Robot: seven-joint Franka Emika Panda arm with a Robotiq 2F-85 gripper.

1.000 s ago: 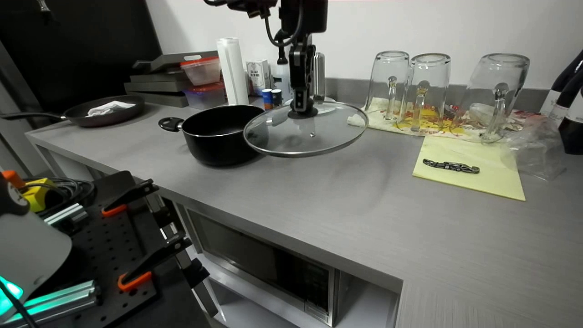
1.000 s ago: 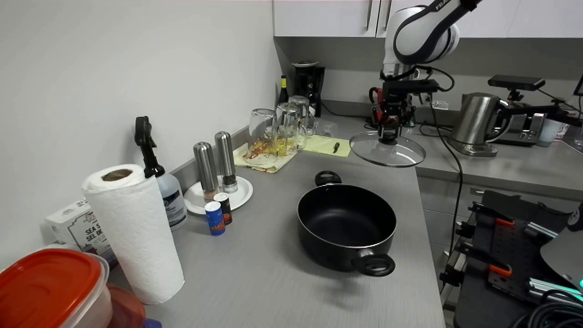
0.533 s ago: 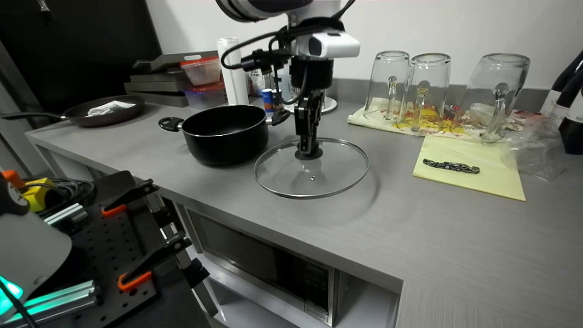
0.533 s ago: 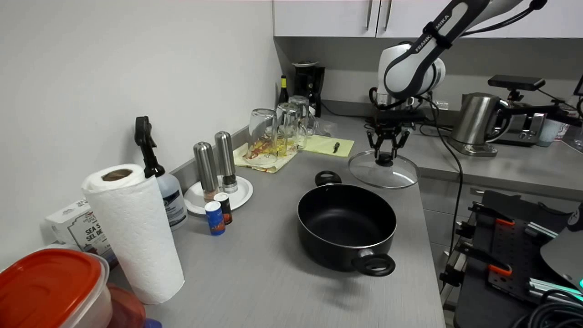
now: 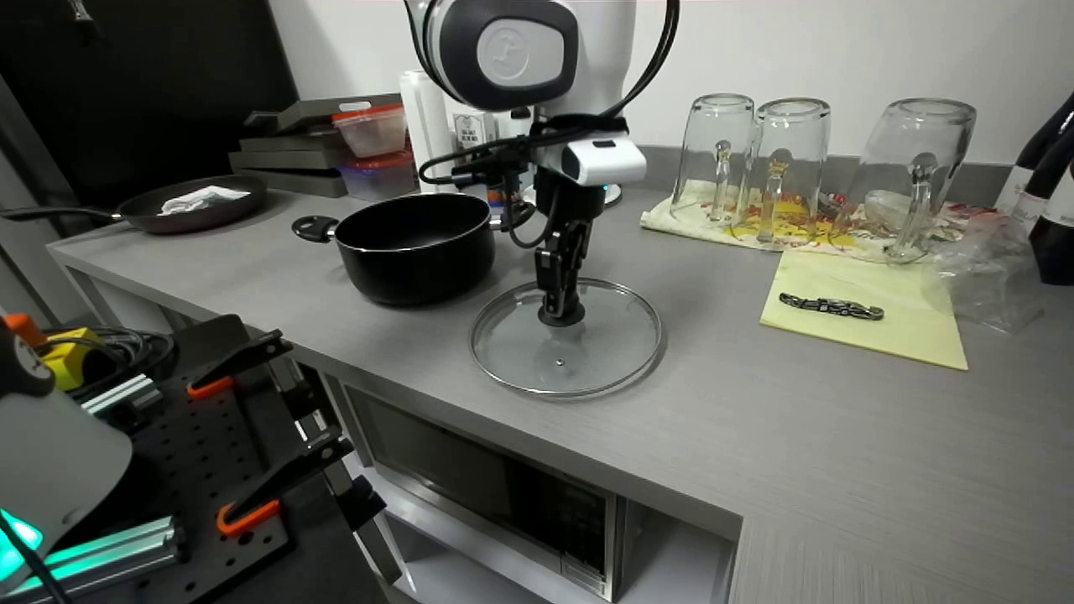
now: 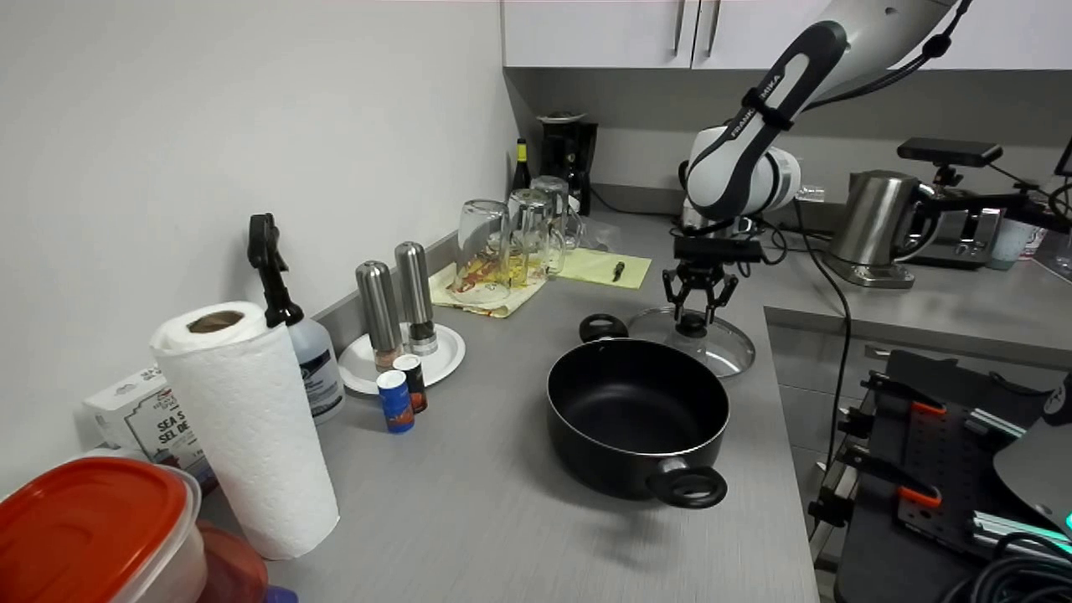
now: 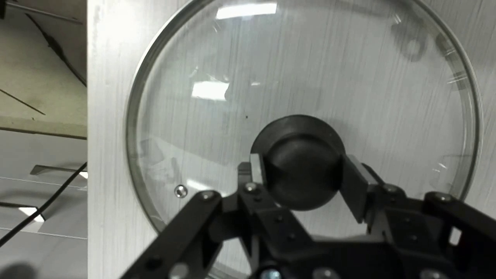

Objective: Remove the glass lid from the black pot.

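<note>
Gripper (image 7: 305, 171) tight on the knob (image 7: 299, 162), glass lid (image 5: 579, 346) directly below.

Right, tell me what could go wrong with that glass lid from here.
The glass lid is close to the counter's edge; a slide that way might send it over.
The pincer grips only its knob; I can't tell whether the lid is fully down, so letting go might drop it.
The black pot stands close by; a sideways swing might knock the lid against it.
</note>
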